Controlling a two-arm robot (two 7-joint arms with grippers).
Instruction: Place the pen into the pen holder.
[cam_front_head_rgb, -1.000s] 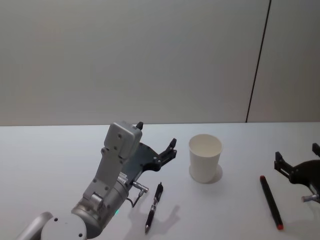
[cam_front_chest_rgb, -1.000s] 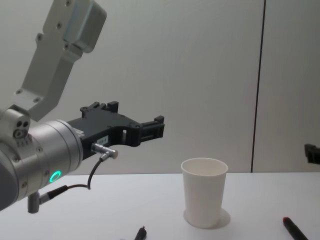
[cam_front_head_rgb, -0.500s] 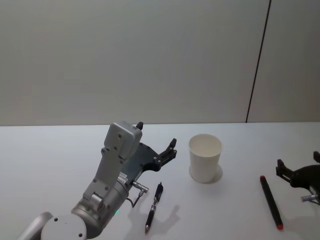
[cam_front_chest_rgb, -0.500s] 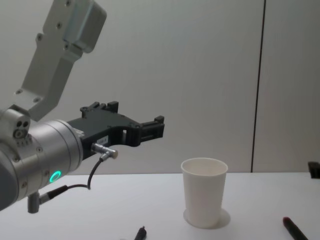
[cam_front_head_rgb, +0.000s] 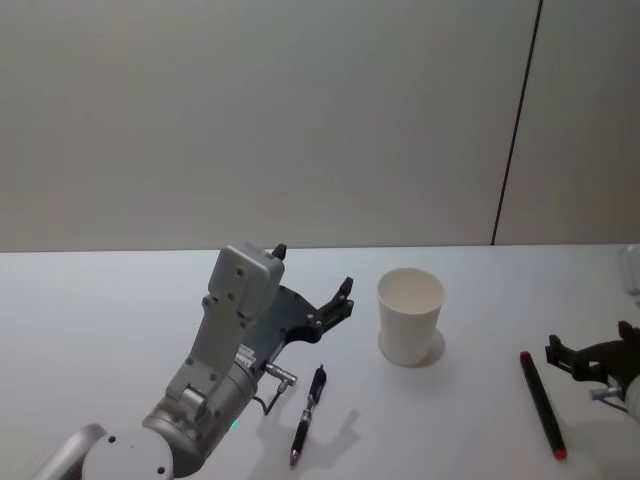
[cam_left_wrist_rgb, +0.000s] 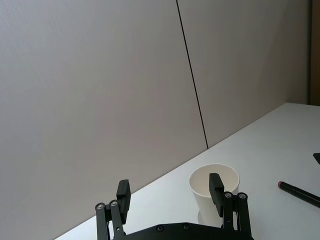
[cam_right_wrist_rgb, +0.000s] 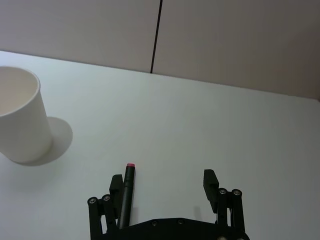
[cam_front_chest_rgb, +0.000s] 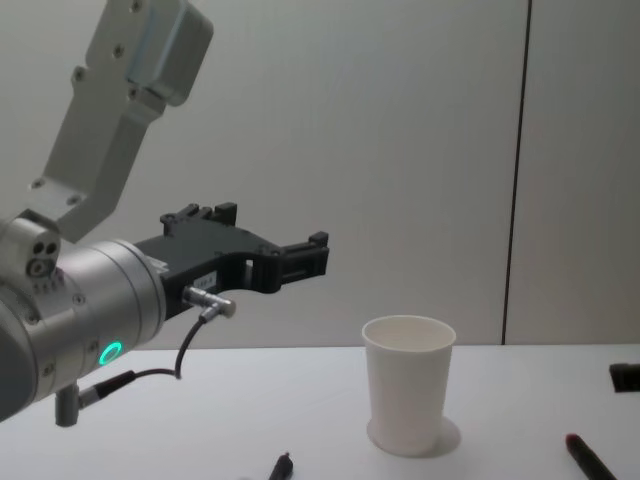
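Note:
The pen holder (cam_front_head_rgb: 410, 316) is a white paper cup standing upright mid-table, also seen in the chest view (cam_front_chest_rgb: 407, 385). A black pen (cam_front_head_rgb: 310, 400) lies left of it. A dark pen with a red end (cam_front_head_rgb: 540, 403) lies to its right. My left gripper (cam_front_head_rgb: 313, 272) hovers open above the table, left of the cup and beyond the black pen. My right gripper (cam_front_head_rgb: 592, 345) is open, low over the table just right of the red-ended pen. In the right wrist view, that pen (cam_right_wrist_rgb: 126, 195) lies beside one finger of the right gripper (cam_right_wrist_rgb: 163, 181).
The white table (cam_front_head_rgb: 100, 310) runs up to a grey wall with a dark vertical seam (cam_front_head_rgb: 515, 130). The left arm's grey housing (cam_front_chest_rgb: 110, 110) rises high at the left of the chest view.
My right gripper has dropped lower and drawn nearer, staying open beside the red-ended pen. The left arm, both pens and the cup have not moved.

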